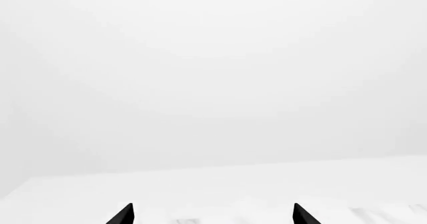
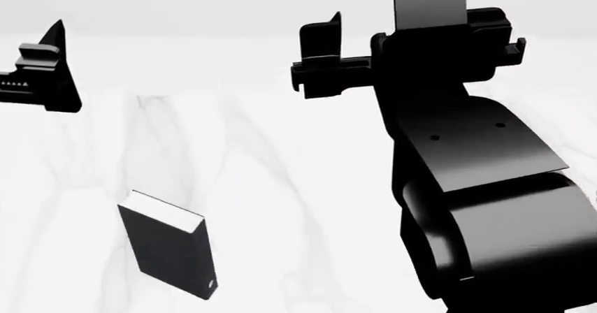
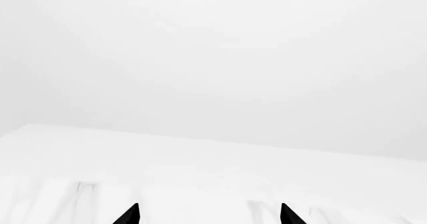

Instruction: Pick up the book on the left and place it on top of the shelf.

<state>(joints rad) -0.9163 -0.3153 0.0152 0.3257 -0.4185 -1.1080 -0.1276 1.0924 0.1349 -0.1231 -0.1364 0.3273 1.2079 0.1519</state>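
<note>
One book (image 2: 168,246) stands upright near the bench's (image 2: 308,187) front-left corner; both grippers, left (image 1: 212,215) and right (image 3: 209,215), hover spread apart, seemingly empty.

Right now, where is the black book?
In the head view, the book stands on the white marbled surface at lower left, below the left end effector and apart from it; neither wrist view shows it.

Book (image 2: 173,246), lower left of the head view: charcoal-black cover, white page edges, small light spine mark. Tabletop (image 2: 279,187): white marble with faint grey veining. Both grippers: glossy black.
</note>
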